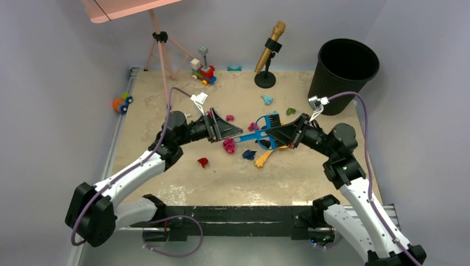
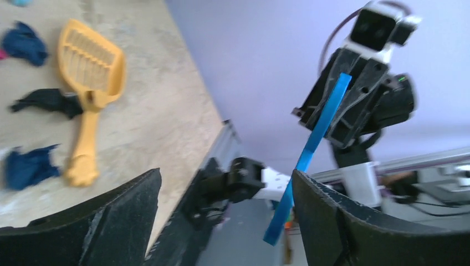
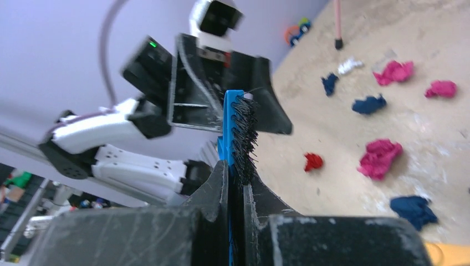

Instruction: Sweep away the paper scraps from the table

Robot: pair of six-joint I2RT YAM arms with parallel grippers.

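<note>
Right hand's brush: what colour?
The brush is blue with black bristles; the right wrist view shows it best.

Overhead view high above the near edge, facing down across the whole counter [image 1: 221,185], left wrist view close behind the left hand [image 2: 226,173], looking right, right wrist view tight behind the right hand [image 3: 233,178], looking left, all sharing the blue brush [image 1: 270,122] and mid-counter paper scraps [image 1: 229,145].

no readable text in any of the 3 views, no label, brand, nr or sign legible, far objs too small, wrist pics too blurred to make out any letters
</note>
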